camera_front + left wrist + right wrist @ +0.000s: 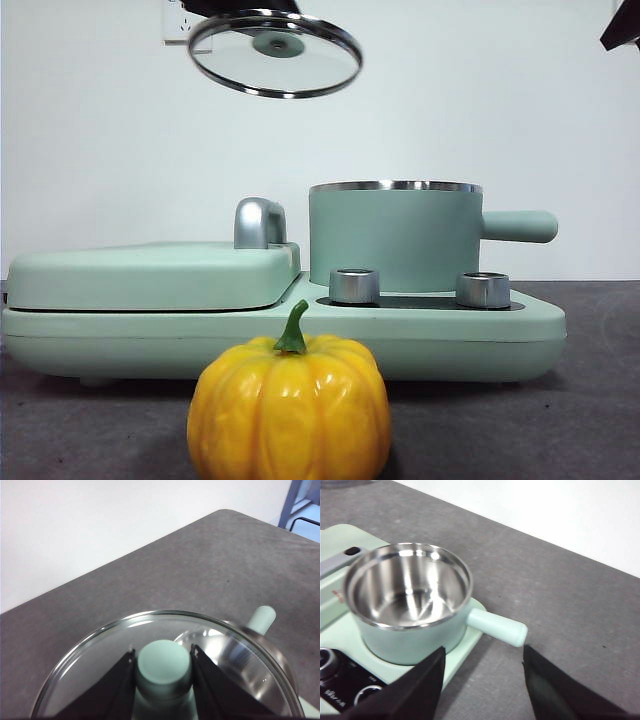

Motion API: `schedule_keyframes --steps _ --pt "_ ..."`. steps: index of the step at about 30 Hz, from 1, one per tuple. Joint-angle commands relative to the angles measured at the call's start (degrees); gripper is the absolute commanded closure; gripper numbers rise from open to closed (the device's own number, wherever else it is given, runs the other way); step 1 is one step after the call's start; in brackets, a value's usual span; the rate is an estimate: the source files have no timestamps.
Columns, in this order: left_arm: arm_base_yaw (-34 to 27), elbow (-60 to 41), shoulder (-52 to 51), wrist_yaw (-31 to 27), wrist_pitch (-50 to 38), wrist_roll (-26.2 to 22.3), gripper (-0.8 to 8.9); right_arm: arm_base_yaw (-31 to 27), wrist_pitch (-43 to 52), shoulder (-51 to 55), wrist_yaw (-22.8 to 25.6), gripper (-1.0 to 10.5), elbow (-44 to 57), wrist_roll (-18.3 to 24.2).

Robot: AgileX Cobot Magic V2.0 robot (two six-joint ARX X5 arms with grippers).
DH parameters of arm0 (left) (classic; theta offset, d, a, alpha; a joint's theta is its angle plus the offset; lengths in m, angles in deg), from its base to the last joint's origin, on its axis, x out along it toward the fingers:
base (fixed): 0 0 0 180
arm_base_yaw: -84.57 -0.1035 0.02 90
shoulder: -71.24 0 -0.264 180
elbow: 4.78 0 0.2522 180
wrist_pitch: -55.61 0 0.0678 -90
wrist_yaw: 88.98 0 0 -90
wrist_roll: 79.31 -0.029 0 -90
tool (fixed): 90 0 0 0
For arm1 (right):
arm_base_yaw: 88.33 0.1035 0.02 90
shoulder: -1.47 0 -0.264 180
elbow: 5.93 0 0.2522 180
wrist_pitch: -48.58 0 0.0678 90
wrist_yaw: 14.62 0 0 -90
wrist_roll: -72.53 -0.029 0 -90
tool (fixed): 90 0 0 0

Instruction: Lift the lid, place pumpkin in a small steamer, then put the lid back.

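My left gripper (163, 661) is shut on the mint-green knob of the glass lid (275, 55) and holds it tilted, high in the air, up and to the left of the small steamer (395, 235). The lid's knob also shows in the left wrist view (163, 662). The steamer stands open and empty on the appliance base, its steel inside showing in the right wrist view (410, 587), handle to the right. The yellow-orange pumpkin (290, 408) sits on the table in front of the appliance. My right gripper (482, 675) is open and empty, above and beside the steamer's handle.
The wide mint-green appliance base (540, 325) holds a flat rectangular cover (150, 275) with a chrome handle (258, 222) on its left half and two steel knobs (354, 285) in front of the steamer. A dark grey table (590, 420) lies all around. A white wall stands behind.
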Motion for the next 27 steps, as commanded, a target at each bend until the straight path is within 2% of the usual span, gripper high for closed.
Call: schedule_keyframes --steps 1,13,19,25,27 --pt "-0.5 -0.9 -1.6 0.2 -0.7 0.7 8.04 1.2 0.6 -0.4 0.0 7.0 -1.0 0.0" --pt "-4.4 -14.9 -13.0 -1.3 -0.8 4.2 8.04 9.8 0.1 -1.7 -0.2 7.0 -1.0 0.5" --pt "-5.2 -20.3 -19.6 -4.3 0.0 5.5 8.04 19.7 -0.3 -6.4 -0.2 6.7 -1.0 0.9" --pt "-6.7 -20.7 -22.8 -5.3 2.4 5.5 8.04 30.6 -0.3 -13.7 1.0 6.6 -1.0 4.9" --pt "-7.0 -20.7 -23.3 -5.3 1.9 5.5 8.04 33.8 -0.3 -16.4 1.6 6.0 -1.0 6.7"
